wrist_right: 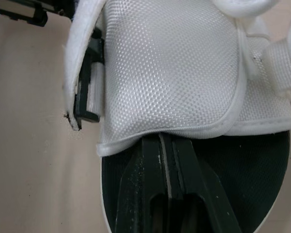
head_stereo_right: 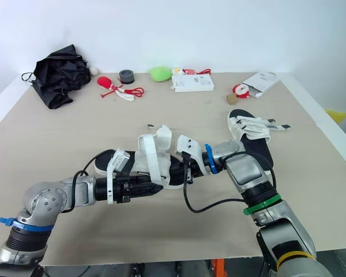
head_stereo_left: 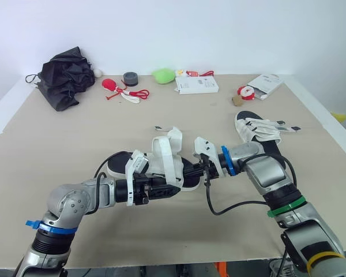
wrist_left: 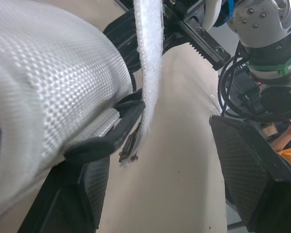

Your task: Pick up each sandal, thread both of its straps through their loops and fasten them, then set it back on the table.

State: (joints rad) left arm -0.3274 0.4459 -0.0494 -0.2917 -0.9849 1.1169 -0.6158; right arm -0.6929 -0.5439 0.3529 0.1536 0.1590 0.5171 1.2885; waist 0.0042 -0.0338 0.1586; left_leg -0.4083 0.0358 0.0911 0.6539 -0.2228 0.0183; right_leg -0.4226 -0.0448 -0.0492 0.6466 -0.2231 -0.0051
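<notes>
A white-strapped sandal with a black sole (head_stereo_left: pixel 167 156) lies mid-table between my two arms. My right gripper (head_stereo_left: pixel 203 168) reaches in from the right. In the right wrist view its fingers (wrist_right: pixel 150 194) lie pressed together over the black footbed (wrist_right: pixel 252 165), tips tucked under the white mesh upper (wrist_right: pixel 169 73). My left gripper (head_stereo_left: pixel 164 187) comes in from the left and is open. Between its wide-apart fingers (wrist_left: pixel 252 174) hangs a loose white strap (wrist_left: pixel 148 73) beside a black loop (wrist_left: pixel 106 141). The second sandal (head_stereo_left: pixel 259 130) rests on the table at the right.
Along the far edge sit a black folded umbrella (head_stereo_left: pixel 63 75), red items with white cord (head_stereo_left: pixel 118 89), a grey tape roll (head_stereo_left: pixel 130 78), a green object (head_stereo_left: pixel 163 75), a white box (head_stereo_left: pixel 196 85) and a white packet (head_stereo_left: pixel 265 85). A black cable (head_stereo_left: pixel 230 206) loops by my right arm.
</notes>
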